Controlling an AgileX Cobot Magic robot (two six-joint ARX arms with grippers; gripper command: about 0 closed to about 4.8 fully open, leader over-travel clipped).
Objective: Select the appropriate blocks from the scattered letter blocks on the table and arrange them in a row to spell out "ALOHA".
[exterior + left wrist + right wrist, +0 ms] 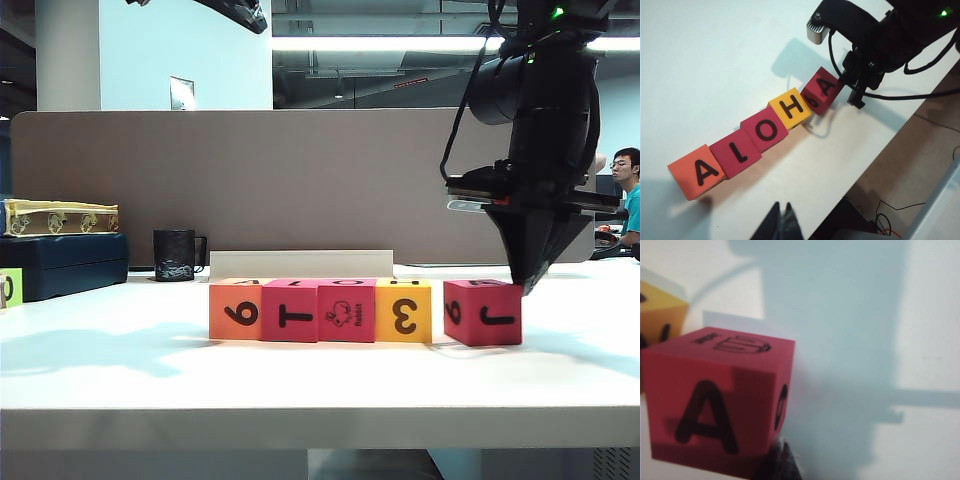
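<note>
Four letter blocks stand side by side on the white table: orange, crimson, crimson, yellow. Seen from above they read A, L, O, H. A third crimson block, topped with A, sits a small gap to the right, slightly turned. My right gripper is shut, its tip against that block's far right top corner, holding nothing. My left gripper hangs shut and empty above the table, away from the row.
A black mug and a dark blue case with a cream box on it stand at the back left. A lime-green block is at the left edge. A grey partition closes the back.
</note>
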